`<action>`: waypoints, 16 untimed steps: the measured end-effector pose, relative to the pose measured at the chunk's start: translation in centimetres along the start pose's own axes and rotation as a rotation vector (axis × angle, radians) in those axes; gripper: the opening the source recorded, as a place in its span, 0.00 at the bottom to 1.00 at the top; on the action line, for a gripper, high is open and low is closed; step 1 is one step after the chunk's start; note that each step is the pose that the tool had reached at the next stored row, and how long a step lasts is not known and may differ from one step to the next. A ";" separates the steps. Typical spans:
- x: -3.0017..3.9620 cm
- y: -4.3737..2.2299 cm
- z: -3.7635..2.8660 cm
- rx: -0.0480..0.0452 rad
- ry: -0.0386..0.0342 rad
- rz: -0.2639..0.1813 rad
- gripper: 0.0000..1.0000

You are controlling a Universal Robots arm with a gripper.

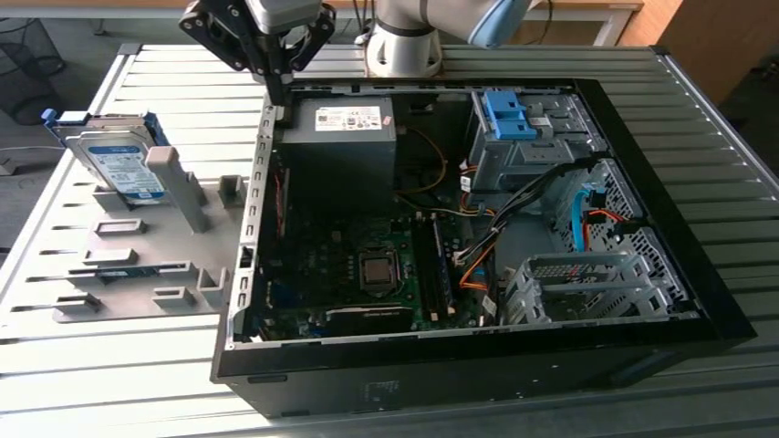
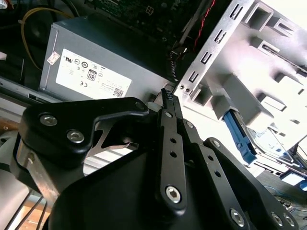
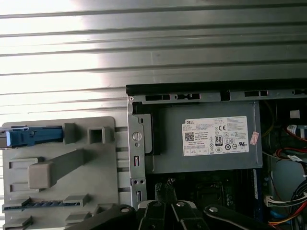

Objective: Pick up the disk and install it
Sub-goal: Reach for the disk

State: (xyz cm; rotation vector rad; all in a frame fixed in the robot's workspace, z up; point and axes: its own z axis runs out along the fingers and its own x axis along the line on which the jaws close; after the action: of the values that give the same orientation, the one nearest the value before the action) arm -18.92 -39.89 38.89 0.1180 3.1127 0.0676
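One gripper [image 1: 279,89], fingers [image 2: 171,139] pressed together, nothing held between them. Tips hang just above the side wall of the open computer case [image 1: 681,301], at the corner by the power supply [image 1: 336,137], the grey box with a white sticker. In both wrist views the power supply sits just beyond the closed tips.

Disk [image 1: 117,162] is well apart from the fingers, off to the exterior view's left of them and lower, outside the case. It stands on edge and leans back in a slot of the grey holder plate [image 1: 134,274], which lies on the slatted metal table [image 1: 73,365] right beside the case. It has a silver body, a white-and-blue label face showing and a blue frame along its edges. The case wall and some of the slatted table lie between the fingers and the disk, with no contact. In the first wrist view the disk shows as a blue-and-white strip at the holder's far end from the fingertips. In the second wrist view its blue frame and label peek out past the holder's grey posts.

Bare blue clip [image 1: 509,114] sits on the drive bay inside the case, on the opposite side of the fingers from the disk, toward the exterior view's right. Motherboard [image 1: 365,265] lies on the case floor, below the fingers and past the power supply.
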 end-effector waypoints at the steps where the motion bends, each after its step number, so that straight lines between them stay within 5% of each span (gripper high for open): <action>1: 0.08 -0.01 0.01 0.0000 0.0001 0.000 0.11; 16: 1.27 -0.10 0.15 0.0002 0.0016 0.000 0.11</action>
State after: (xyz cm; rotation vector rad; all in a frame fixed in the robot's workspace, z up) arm -20.19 -39.89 38.71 0.1181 3.1142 0.0674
